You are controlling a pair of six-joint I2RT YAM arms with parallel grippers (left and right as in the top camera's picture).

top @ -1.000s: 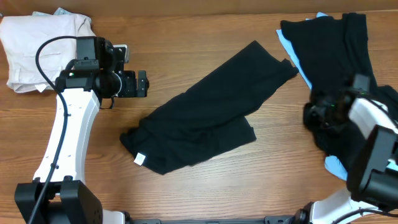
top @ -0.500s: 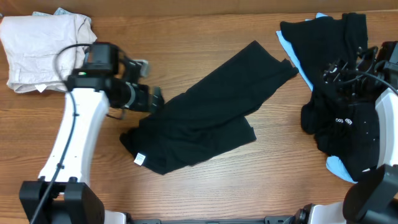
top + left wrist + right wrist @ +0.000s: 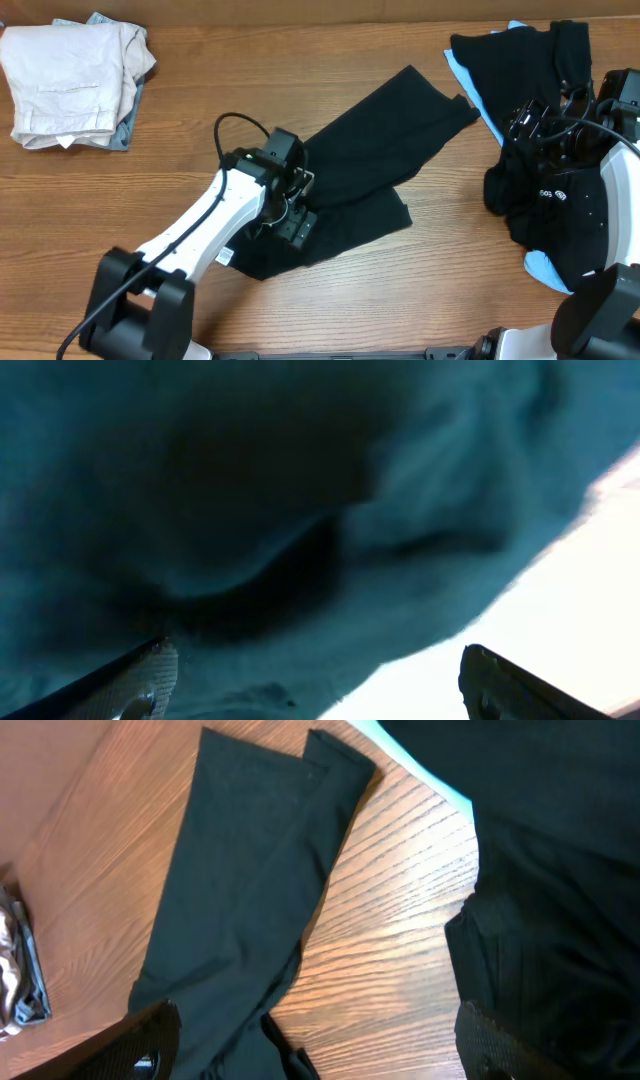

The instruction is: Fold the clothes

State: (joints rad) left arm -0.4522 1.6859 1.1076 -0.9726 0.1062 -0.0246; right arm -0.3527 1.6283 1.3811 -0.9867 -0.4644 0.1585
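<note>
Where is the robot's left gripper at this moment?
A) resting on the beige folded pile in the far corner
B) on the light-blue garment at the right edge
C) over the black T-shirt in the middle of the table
C: the left gripper is over the black T-shirt, and dark cloth fills its wrist view.

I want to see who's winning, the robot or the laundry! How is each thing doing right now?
black T-shirt: lying rumpled on the table, not neatly folded.
left claw: open, right over the black T-shirt.
right claw: open, holding nothing.
beige clothes: folded in a stack.
black and light-blue pile: heaped, unfolded.
</note>
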